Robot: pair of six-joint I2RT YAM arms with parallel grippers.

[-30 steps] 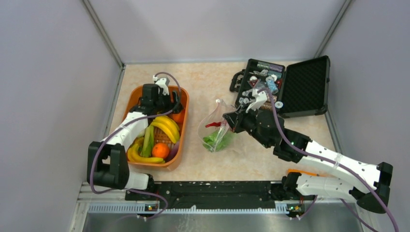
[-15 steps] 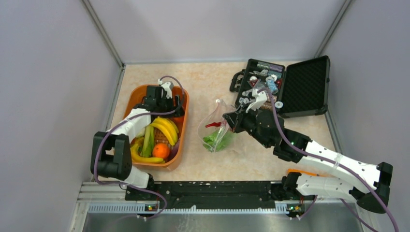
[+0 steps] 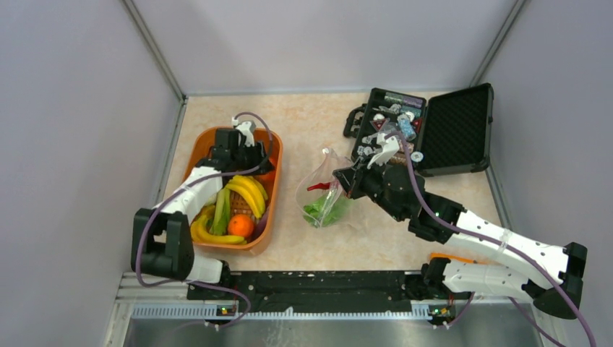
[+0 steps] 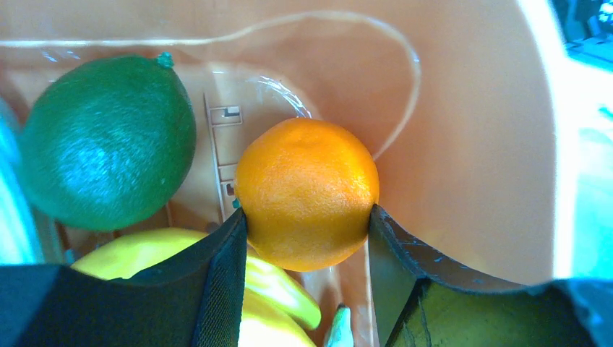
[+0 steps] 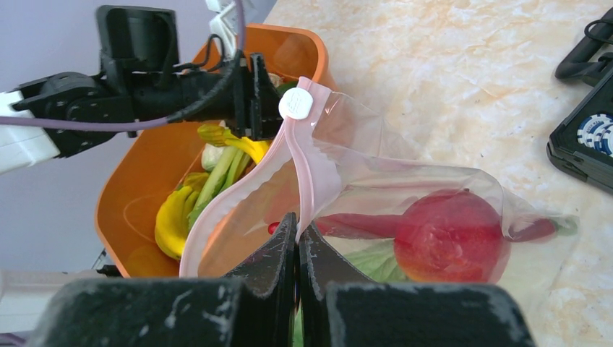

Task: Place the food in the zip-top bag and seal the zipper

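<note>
the left arm (image 3: pixel 189 195) stands up from its base at the near left corner, bends at the elbow and stretches away from the bases, its white forearm slanting right to a black wrist. the left gripper (image 4: pixel 307 224) points down. its two dark fingers (image 4: pixel 220 282) are spread apart and press on either side of an orange (image 4: pixel 307 191).

the right arm (image 3: pixel 499 249) folds out to the far right of its base, then runs back in a long diagonal, leftward and away. the right gripper (image 5: pixel 298 230) points left, with its fingers pressed together and pinching the zipper (image 5: pixel 296 166) of the bag (image 5: pixel 405 181).
</note>
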